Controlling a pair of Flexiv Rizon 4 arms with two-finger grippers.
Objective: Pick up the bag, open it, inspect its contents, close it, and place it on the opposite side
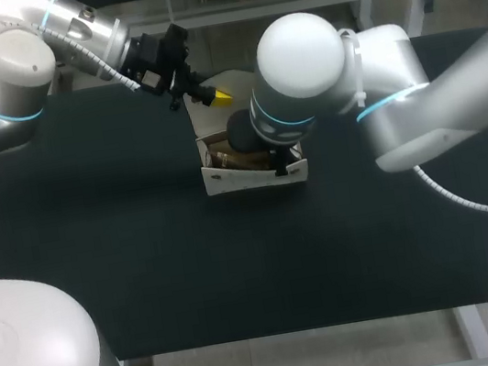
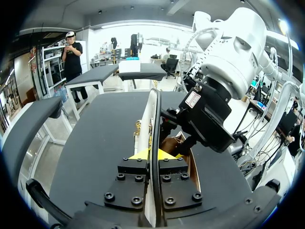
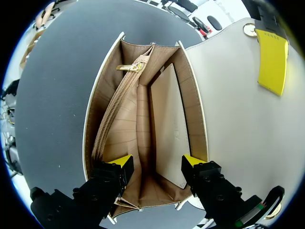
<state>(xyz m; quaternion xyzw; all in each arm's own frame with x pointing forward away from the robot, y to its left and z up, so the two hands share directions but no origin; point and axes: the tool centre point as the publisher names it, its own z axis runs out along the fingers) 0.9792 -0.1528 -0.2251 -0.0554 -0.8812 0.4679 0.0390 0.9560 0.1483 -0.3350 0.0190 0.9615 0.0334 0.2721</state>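
Hovering my right gripper [image 3: 157, 164] over the bag [image 3: 107, 95] in the middle of the counter [image 1: 99, 262], fingers spread and grasping nothing, I am judging a slow, centred look into its tan lining best. Beyond, my left gripper [image 1: 212, 97] is clenching the flap [image 3: 228, 119] open. The label [image 2: 192, 99] on my right wrist is showing print too small to read.

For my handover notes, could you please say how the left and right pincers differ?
The left pincer is shut on the flap of the bag; the right pincer is open. The left holds from the side; the right points down into the bag. Both have yellow tips.
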